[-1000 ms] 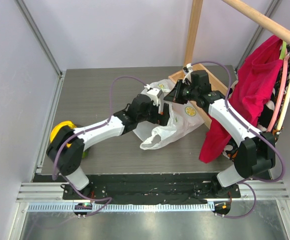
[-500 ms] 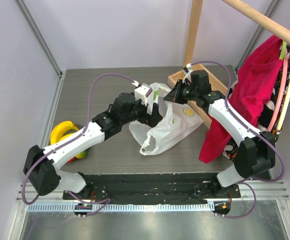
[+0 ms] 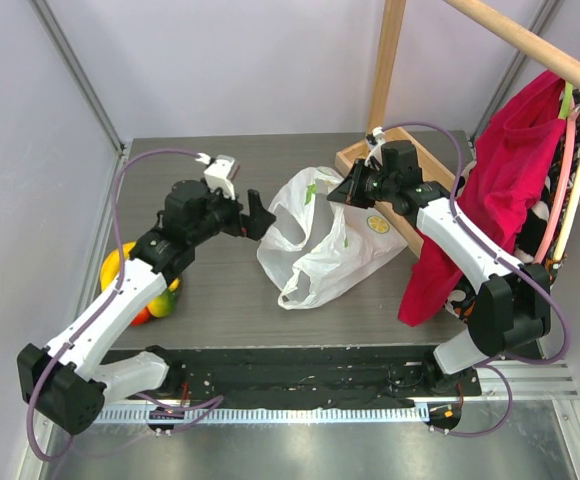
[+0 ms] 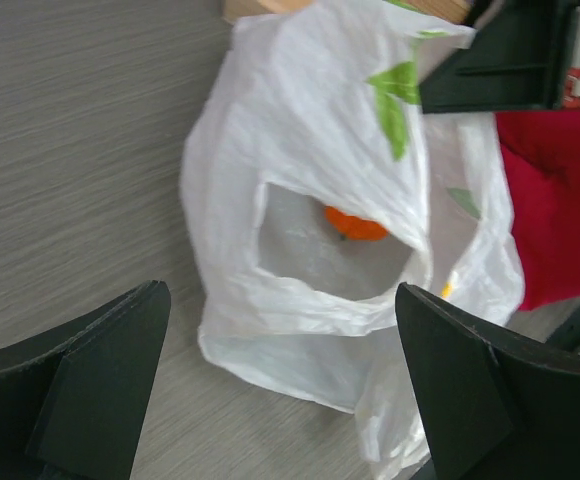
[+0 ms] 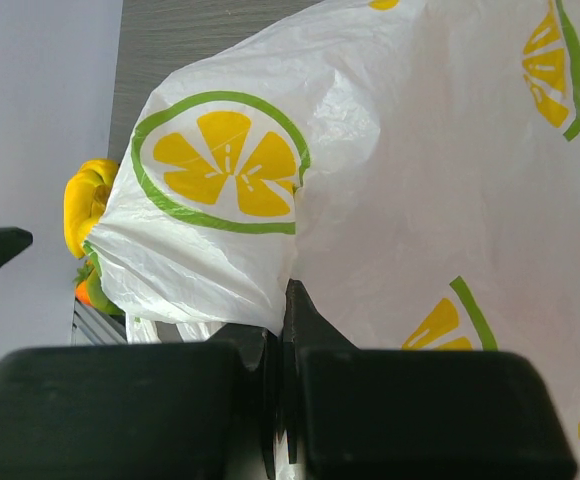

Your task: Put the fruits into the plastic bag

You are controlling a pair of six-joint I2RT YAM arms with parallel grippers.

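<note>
No readable text or labels anywhere.

We had the left arm point(image 3: 110, 310) stretched forward from its base, wrist angled right, left jaws spread wide. Right arm point(image 3: 460, 240) folded at the elbow, forearm running back-left, right jaws clamped fully together.

Plastic bag point(image 3: 320, 245) on table point(image 3: 230, 310), one fruit point(image 4: 355, 224) inside, other fruits point(image 3: 113, 268) well apart at left

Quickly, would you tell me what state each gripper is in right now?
Left gripper: open, holding nothing.
Right gripper: closed on the bag.
</note>
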